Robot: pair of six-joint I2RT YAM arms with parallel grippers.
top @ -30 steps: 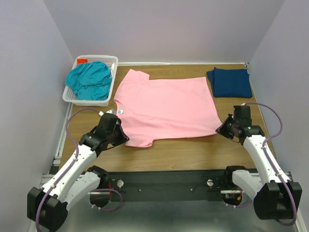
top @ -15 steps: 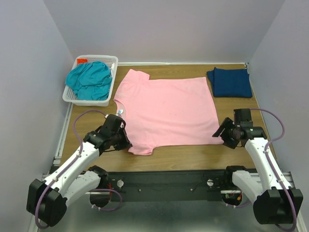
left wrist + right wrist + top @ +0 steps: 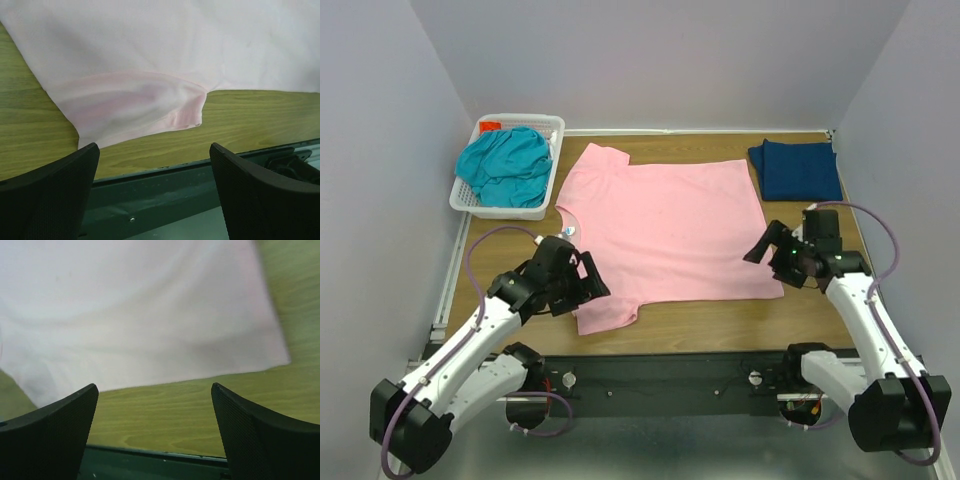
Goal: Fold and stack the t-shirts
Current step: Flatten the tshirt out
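Observation:
A light pink t-shirt (image 3: 665, 225) lies spread flat on the wooden table (image 3: 720, 315), neck to the left. Its near sleeve (image 3: 130, 105) is creased and ends close to the table's front edge. My left gripper (image 3: 588, 284) hovers open just over that sleeve, nothing between its fingers (image 3: 60, 180). My right gripper (image 3: 768, 258) stands open at the shirt's near right hem corner (image 3: 270, 352), also empty. A dark navy t-shirt (image 3: 797, 170) lies folded at the back right. A teal t-shirt (image 3: 505, 165) is bunched in the basket.
The white lattice basket (image 3: 520, 212) stands at the back left corner. A dark metal rail (image 3: 660, 375) runs along the table's near edge, just below both grippers. Walls close in the left, right and back sides.
Both grippers went from shut on the pink shirt's near edge to open, letting it go. The near sleeve and hem now lie closer to the front edge.

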